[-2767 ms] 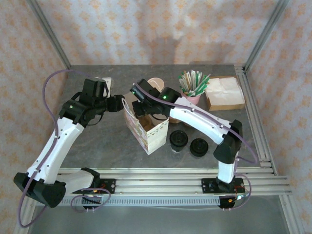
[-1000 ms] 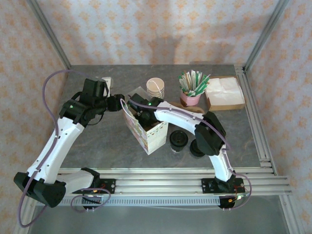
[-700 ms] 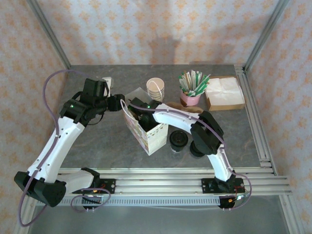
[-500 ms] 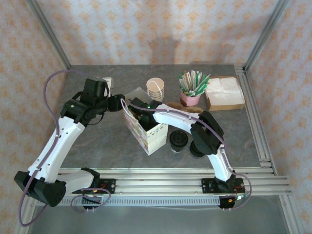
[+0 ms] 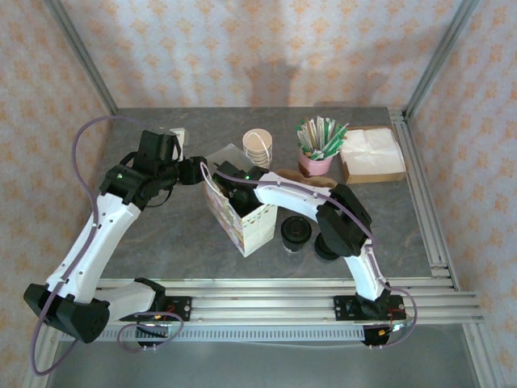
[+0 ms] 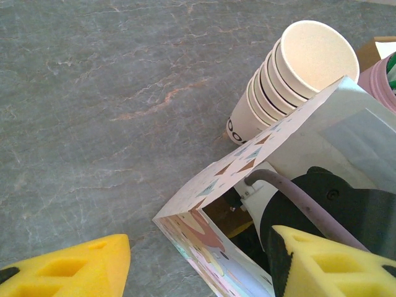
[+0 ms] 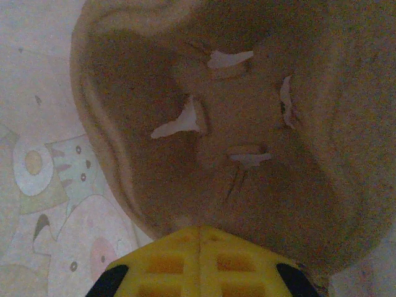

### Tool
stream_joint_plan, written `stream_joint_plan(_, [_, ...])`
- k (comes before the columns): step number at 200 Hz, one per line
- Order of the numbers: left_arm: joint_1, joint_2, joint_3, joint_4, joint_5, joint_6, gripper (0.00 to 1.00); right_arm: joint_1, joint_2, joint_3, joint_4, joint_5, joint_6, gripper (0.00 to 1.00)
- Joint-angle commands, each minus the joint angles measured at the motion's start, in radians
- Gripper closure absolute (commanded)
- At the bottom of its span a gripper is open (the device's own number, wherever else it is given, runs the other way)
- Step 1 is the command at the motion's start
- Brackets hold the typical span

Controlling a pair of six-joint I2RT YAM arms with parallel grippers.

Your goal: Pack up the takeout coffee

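light capped cup beside the bag: grip the wall, not the lid

the takeout coffee point(image 5: 296, 231) stands upright on the tabletop point(image 5: 161, 234), just beside the near right wall of the paper bag point(image 5: 246, 228), not yet packed. it should be light, but its paper wall is soft and will dent under a hard squeeze. the black lid is slick and may pop, so take it across the wall below the lid and keep it upright. it is small from above, so i only judge it to be the capped cup and not the loose lids point(image 5: 321, 249) close on its right. the right tool point(image 7: 201, 241) is pinched closed on nothing, down inside the bag, and the right arm point(image 5: 283, 187) crosses just behind the cup. the left tool point(image 6: 198, 250) hovers part-open just beyond the bag's far left corner. the stack of cups point(image 6: 291, 74) stands just behind the bag.
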Motion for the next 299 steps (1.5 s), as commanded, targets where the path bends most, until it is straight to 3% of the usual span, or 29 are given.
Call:
stream_joint_plan(1, [-0.009,-0.005,0.001,0.020,-0.002,-0.007,0.39,0.000,-0.067,-0.005,0.024,0.044,0.015,1.00])
stream_joint_plan(75, [-0.009,0.006,0.001,0.023,-0.008,-0.002,0.39,0.000,-0.094,-0.046,0.148,0.163,-0.035,1.00])
stream_joint_plan(223, [-0.007,-0.006,-0.012,0.025,-0.004,0.001,0.39,-0.001,0.068,-0.066,0.056,0.102,-0.003,1.00])
stream_joint_plan(299, [-0.009,0.000,-0.010,0.026,0.003,-0.003,0.39,0.000,0.039,-0.037,0.052,0.111,0.010,1.00])
